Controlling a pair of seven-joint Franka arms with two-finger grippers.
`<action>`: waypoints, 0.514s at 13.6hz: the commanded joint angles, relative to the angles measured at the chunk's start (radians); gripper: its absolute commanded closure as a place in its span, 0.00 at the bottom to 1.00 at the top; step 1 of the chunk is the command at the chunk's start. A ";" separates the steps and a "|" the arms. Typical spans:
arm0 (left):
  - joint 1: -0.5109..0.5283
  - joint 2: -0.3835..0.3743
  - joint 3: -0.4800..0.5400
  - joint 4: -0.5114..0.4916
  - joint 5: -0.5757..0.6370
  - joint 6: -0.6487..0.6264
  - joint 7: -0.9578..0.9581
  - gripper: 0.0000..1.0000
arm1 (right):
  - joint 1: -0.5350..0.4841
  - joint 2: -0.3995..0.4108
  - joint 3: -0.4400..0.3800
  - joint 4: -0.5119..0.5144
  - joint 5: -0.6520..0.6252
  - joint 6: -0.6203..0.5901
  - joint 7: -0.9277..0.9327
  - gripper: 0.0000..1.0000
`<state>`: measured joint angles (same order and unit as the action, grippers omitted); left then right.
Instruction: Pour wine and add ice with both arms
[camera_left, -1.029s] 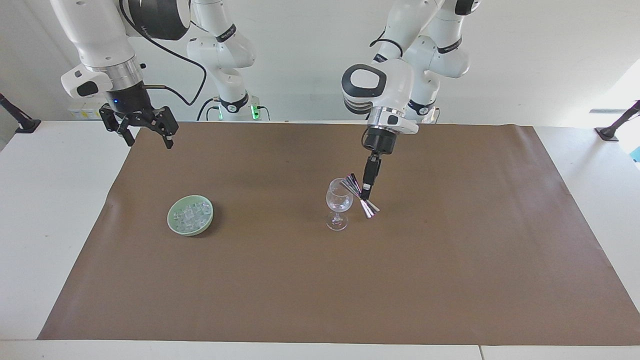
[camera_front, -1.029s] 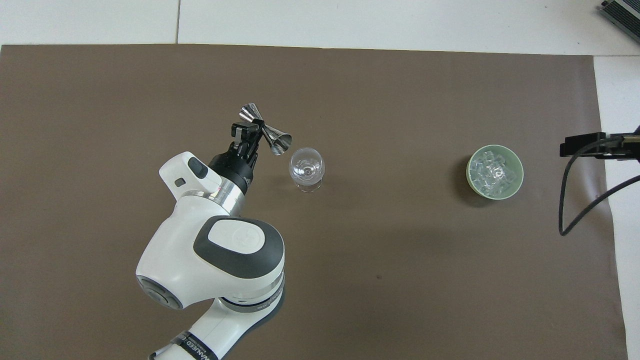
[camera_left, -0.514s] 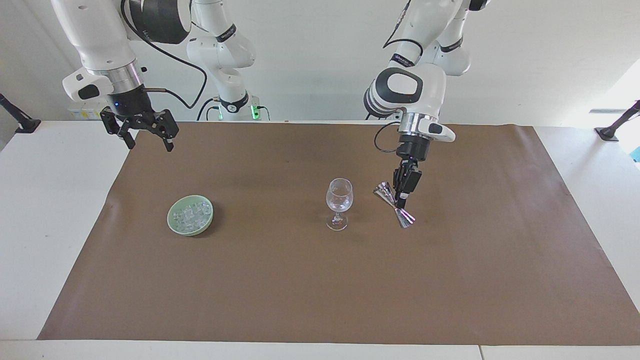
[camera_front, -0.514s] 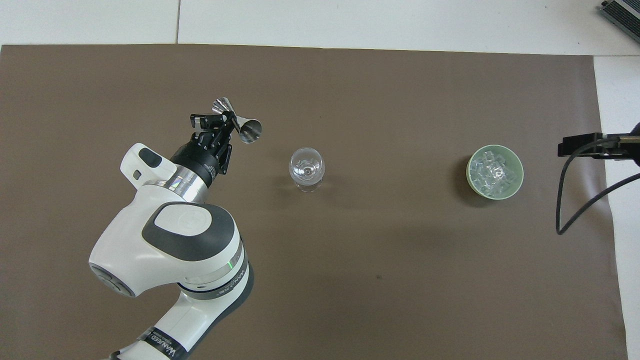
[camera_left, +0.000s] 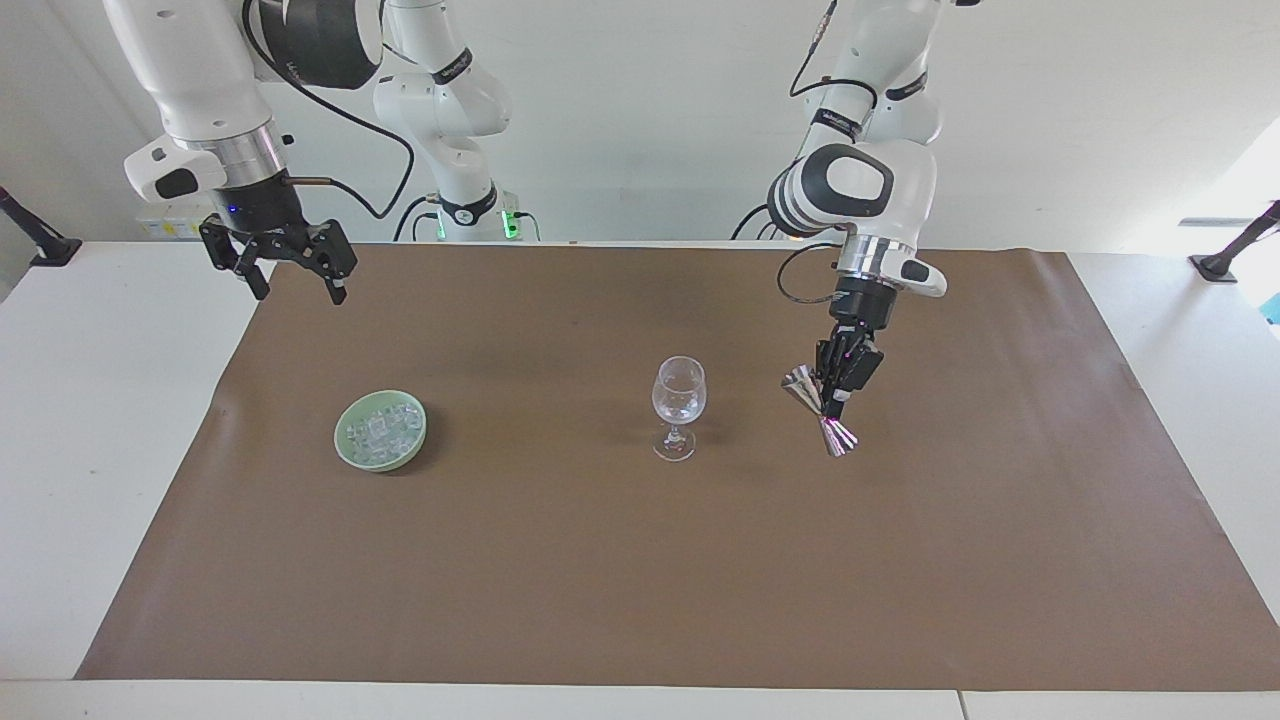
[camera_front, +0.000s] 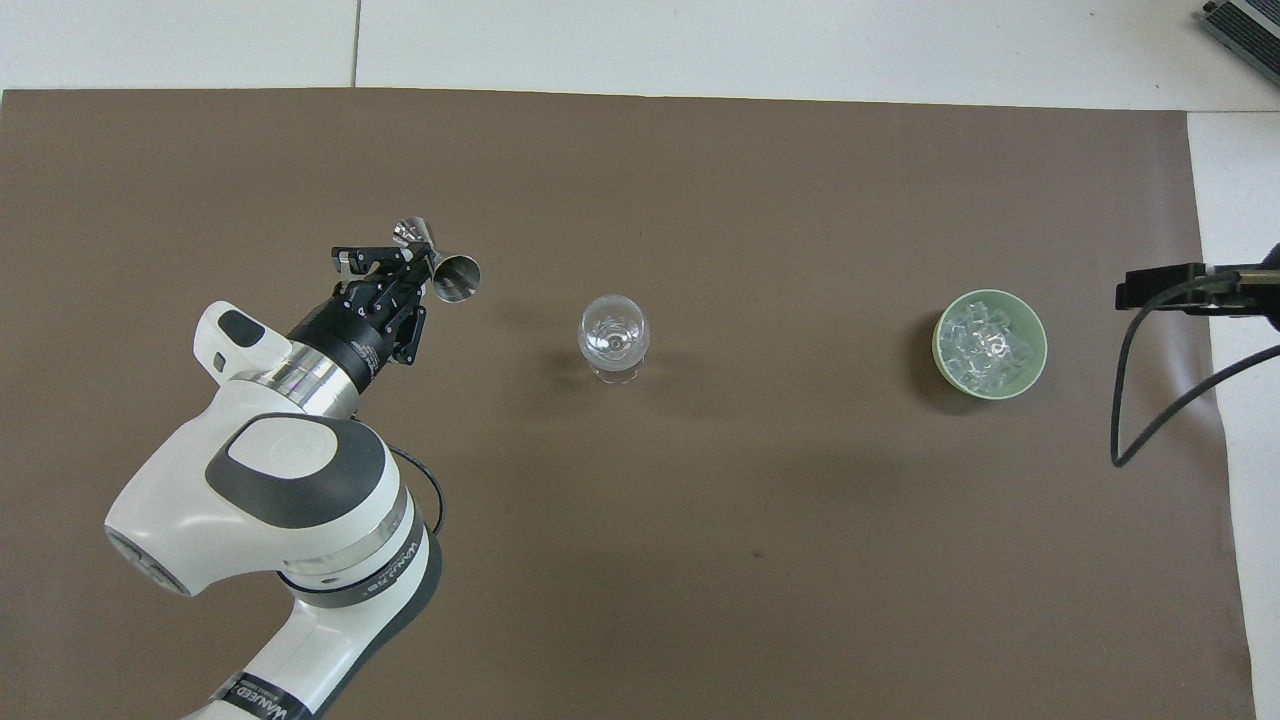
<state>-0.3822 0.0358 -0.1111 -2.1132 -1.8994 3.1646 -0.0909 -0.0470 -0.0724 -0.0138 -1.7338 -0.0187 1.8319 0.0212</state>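
Since a second ago the left gripper (camera_left: 838, 408) has carried the steel jigger (camera_left: 822, 410) away from the wine glass (camera_left: 678, 404), toward the left arm's end of the surface (camera_left: 70, 420); a second ago the jigger was tipped at the glass rim. The fingers are clamped on the jigger's narrow waist, and it hangs tilted over the brown mat (camera_left: 640, 560), well apart from the glass. The glass stands upright near the middle of the mat; whether it holds liquid I cannot tell. The ice (camera_left: 382, 430) lies heaped in the green bowl (camera_left: 345, 447), which sits on the mat toward the right arm's end, level with the glass and well apart from it. The right gripper (camera_left: 292, 280) waits raised over the mat's edge at the right arm's end, fingers spread wide and holding nothing, barely shifted since earlier.
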 joint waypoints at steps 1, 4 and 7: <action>0.052 -0.086 0.001 -0.093 -0.012 -0.107 -0.006 1.00 | -0.011 -0.032 0.003 -0.059 0.017 0.049 0.000 0.00; 0.101 -0.122 0.002 -0.139 -0.010 -0.194 -0.006 1.00 | -0.011 -0.037 0.003 -0.093 0.017 0.067 0.002 0.00; 0.120 -0.146 0.004 -0.180 -0.009 -0.242 -0.006 1.00 | -0.011 -0.092 0.003 -0.226 0.016 0.183 -0.001 0.00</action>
<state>-0.2843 -0.0527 -0.1053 -2.2316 -1.8993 2.9785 -0.0910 -0.0470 -0.0877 -0.0138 -1.8296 -0.0187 1.9388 0.0219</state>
